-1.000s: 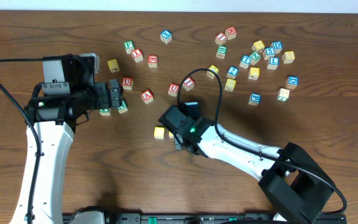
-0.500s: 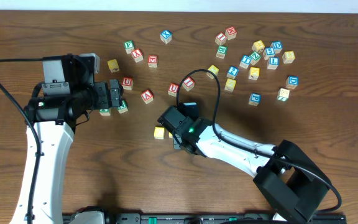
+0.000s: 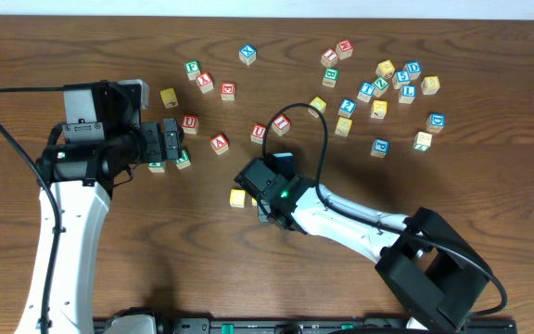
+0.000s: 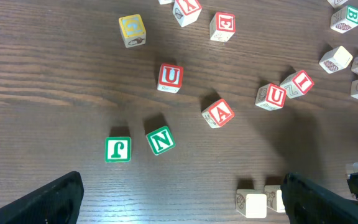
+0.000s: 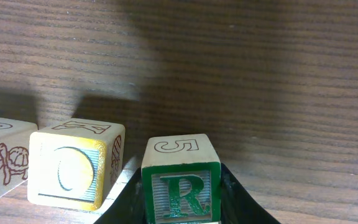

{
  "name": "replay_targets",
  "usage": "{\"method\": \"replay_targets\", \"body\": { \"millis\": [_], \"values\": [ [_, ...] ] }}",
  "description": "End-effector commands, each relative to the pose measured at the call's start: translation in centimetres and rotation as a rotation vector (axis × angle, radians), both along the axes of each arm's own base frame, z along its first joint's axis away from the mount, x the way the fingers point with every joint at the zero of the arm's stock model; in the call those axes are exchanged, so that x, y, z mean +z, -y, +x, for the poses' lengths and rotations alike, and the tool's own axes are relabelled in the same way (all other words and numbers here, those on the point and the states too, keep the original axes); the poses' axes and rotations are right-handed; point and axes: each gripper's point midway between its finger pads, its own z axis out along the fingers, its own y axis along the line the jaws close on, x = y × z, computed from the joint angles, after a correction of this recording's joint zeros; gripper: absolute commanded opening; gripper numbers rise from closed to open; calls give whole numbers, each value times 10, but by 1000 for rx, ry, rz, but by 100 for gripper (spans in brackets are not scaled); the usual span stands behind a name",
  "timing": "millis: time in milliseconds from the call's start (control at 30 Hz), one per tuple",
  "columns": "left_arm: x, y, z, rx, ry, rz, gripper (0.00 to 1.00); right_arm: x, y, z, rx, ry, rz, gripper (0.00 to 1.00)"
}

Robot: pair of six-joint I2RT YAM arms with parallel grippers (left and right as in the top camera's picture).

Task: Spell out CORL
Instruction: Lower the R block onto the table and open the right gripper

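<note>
While right claw (image 5: 182,200) stays clenched on R cube (image 5: 180,179), left claw (image 4: 182,199) released, nothing shifted.

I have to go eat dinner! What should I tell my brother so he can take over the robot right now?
The left pincer is open and empty, away from the row.
The right pincer is shut on the R cube, just right of the O cube with a narrow gap between them.
The row so far: a turtle-sided cube whose letter I cannot read, then the O cube, then the R cube.
Done: the first two cubes are placed.
Left: release the R cube, then fetch the L cube. The letters in the overhead view are too small to pick it out.
</note>
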Motion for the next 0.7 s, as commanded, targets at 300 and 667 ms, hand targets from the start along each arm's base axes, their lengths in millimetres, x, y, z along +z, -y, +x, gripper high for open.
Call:
{"method": "replay_targets", "body": {
  "millis": [300, 667],
  "values": [
    [8, -3, 4, -6, 24, 14, 100, -11, 6, -2, -16, -8, -31, 32],
    [8, -3, 4, -6, 24, 14, 100, -11, 6, -2, -16, -9, -31, 34]
  ]
}}
